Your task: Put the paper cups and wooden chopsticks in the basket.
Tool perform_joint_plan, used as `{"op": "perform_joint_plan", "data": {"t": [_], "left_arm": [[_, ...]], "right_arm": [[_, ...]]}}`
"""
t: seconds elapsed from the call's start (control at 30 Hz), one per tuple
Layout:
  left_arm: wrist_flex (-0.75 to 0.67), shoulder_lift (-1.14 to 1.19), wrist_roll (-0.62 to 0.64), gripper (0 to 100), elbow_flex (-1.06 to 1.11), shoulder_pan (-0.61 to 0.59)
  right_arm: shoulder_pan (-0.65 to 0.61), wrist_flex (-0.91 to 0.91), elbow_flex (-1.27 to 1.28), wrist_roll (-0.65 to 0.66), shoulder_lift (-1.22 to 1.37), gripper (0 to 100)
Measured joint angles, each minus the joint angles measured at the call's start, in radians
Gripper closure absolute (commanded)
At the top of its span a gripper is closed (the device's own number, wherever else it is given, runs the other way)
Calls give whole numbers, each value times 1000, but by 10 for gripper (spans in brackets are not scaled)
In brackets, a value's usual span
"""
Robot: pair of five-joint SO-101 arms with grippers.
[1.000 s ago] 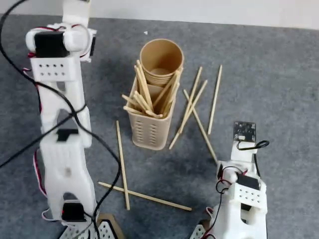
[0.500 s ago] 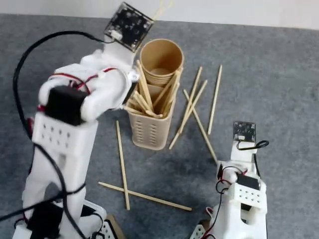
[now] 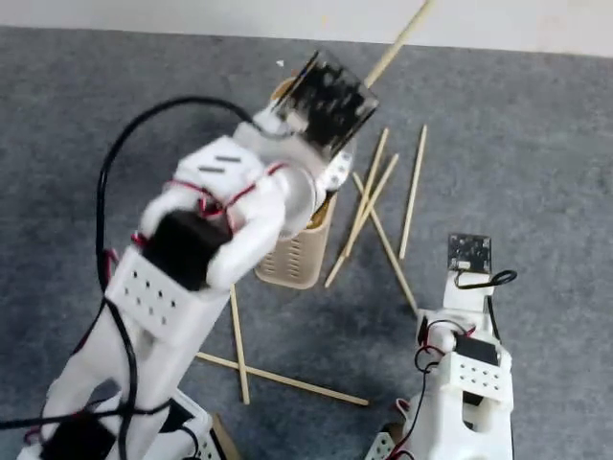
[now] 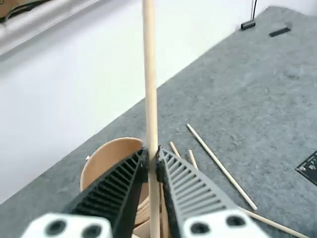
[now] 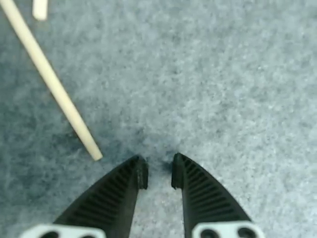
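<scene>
Clamping a held chopstick (image 4: 149, 74) between its black ribbed fingers, the left gripper (image 4: 151, 154) is shut tight on the stick some way along its length. The stick runs straight out past the fingertips. In the left wrist view the tan rim of a paper cup (image 4: 106, 158) sits just behind those fingertips.

In the high view the left arm (image 3: 220, 230) leans over the basket (image 3: 297, 257). Its wrist covers the basket's top and most of the cup, leaving a sliver of cup rim (image 3: 279, 93) at the basket's twelve o'clock. The held chopstick (image 3: 397, 40) sticks out from under the wrist toward one o'clock, and its free end passes the far edge of the grey mat (image 3: 536, 144).

The right gripper (image 5: 158, 171) hovers close over the mat with only a narrow gap between its fingertips and nothing in it. One end of a loose chopstick (image 5: 49, 79) lies on the mat near that gripper but apart from it. The right arm (image 3: 465, 369) sits at the basket's five o'clock.

Four fanned chopsticks (image 3: 369, 206) lie on the mat at the basket's three o'clock, some crossing one another. Two crossed chopsticks (image 3: 237, 331) lie at its six o'clock, one pointing up toward the basket and the other lying across it.
</scene>
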Motion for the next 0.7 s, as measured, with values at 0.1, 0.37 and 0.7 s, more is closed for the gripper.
{"op": "perform_joint_plan", "data": {"t": [0.1, 0.37, 0.7], "left_arm": [[-152, -120, 0, 988, 230, -3], [-348, -259, 2, 844, 637, -32], [-239, -264, 0, 849, 436, -110]], "right_arm": [[0, 0, 0, 0, 0, 897], [0, 0, 0, 0, 0, 897], [-2, 0, 0, 0, 0, 897]]}}
